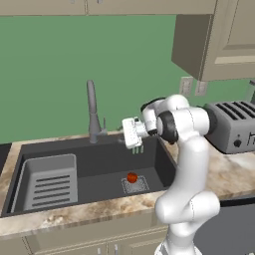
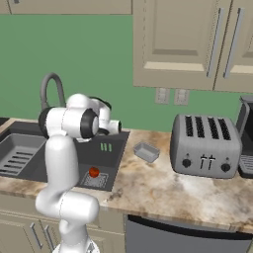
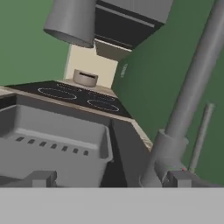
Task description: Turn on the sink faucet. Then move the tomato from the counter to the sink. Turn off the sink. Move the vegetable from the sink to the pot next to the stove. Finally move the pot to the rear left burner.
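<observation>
Tomato in the basin, hand up by the faucet.

Nearest: tomato (image 1: 131, 177) resting low in the sink (image 1: 99, 172), on the drain grate at the basin's right end, apart from everything else. Likely light, smooth, round and a little soft, so probably best pinched across its widest middle with gentle squeeze; apt to roll or slip if caught off-centre. Above and behind: gripper (image 1: 138, 148) hanging over the basin just right of the faucet (image 1: 92, 112) base, holding nothing, fingers pointing left with a wide gap — truly parted. Close ahead in hand view: faucet column and thin lever. Farthest: pot (image 3: 85, 78) beyond the stove (image 3: 74, 96).
</observation>
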Available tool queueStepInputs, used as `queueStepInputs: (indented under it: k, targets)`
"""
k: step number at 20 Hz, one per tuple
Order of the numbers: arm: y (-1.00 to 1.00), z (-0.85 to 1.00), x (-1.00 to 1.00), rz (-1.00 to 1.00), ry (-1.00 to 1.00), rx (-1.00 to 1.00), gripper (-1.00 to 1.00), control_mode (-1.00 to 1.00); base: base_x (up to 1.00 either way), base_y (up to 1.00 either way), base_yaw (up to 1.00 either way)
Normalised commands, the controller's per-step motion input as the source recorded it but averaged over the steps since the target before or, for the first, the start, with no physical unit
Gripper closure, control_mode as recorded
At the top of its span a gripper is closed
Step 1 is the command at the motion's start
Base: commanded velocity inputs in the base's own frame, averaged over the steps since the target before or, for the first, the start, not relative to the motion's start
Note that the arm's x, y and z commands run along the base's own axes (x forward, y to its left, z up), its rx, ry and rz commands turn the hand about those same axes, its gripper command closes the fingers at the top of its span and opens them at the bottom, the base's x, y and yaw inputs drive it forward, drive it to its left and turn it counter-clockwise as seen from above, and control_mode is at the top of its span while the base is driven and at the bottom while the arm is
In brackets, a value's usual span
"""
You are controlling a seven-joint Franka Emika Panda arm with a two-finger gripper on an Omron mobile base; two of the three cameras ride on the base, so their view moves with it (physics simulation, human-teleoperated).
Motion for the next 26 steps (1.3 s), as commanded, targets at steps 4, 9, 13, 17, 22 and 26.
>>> queueStepInputs:
  k: [4, 9, 13, 17, 22, 26]
  targets:
    - [-0.1, 0.18, -0.71, 0.0, -0.16, -0.1, -1.0, -1.0, 0.0, 0.0, 0.0]
    - [-0.07, 0.36, -0.57, 0.04, -0.13, -0.24, -1.0, -1.0, 0.0, 0.0, 0.0]
    - [-0.1, 0.4, -0.42, 0.08, -0.11, -0.32, -1.0, -1.0, 0.0, 0.0, 0.0]
    - [-0.12, 0.31, -0.38, 0.09, -0.12, -0.32, -1.0, -1.0, 0.0, 0.0, 0.0]
    - [-0.18, 0.05, -0.31, 0.11, -0.07, -0.3, -1.0, -1.0, 0.0, 0.0, 0.0]
    - [-0.26, 0.0, -0.2, 0.14, 0.0, -0.25, -1.0, -1.0, 0.0, 0.0, 0.0]
